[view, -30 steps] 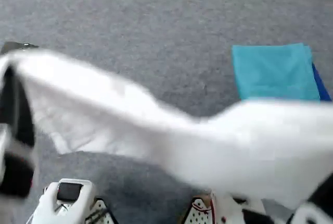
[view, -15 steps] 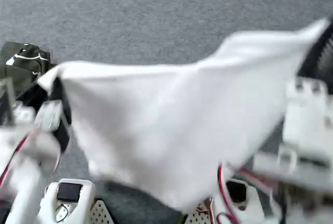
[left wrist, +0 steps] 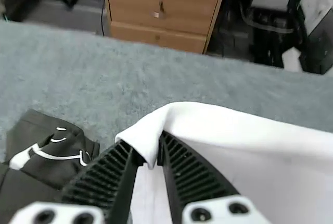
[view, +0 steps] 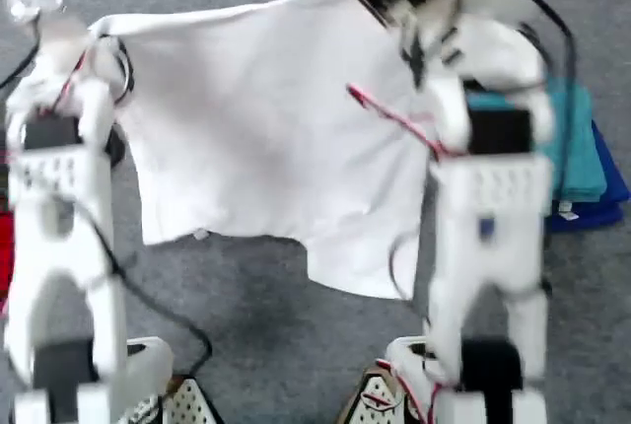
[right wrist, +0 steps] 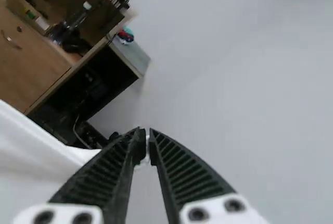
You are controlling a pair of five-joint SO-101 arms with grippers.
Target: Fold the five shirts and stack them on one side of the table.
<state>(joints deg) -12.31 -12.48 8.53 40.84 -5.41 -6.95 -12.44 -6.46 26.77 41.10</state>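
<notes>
The white shirt [view: 246, 138] hangs spread above the grey table [view: 256, 335], its left corner clamped in the left gripper [left wrist: 151, 150], its far right corner pinched in the right gripper [right wrist: 146, 134]. Folded teal and blue shirts [view: 580, 153] lie stacked at the right; a dark shirt [left wrist: 44, 153] lies far left.

We see our right tool [right wrist: 144, 141] angled up towards the room. Its two black ribbed fingers [right wrist: 106, 174] are drawn almost together, and a sliver of the white shirt [right wrist: 36, 151] is pinched at their tips. From that pinch the cloth spreads away in a smooth, taut sheet alongside one finger. Beyond the cloth stands a wooden cabinet [right wrist: 23, 73] with small clutter on it, including a teal and red object [right wrist: 125, 35]. Next to the cabinet we make out a dark recess [right wrist: 88, 99] with cables in it. A pale wall [right wrist: 250, 67] rises behind the tool.
</notes>
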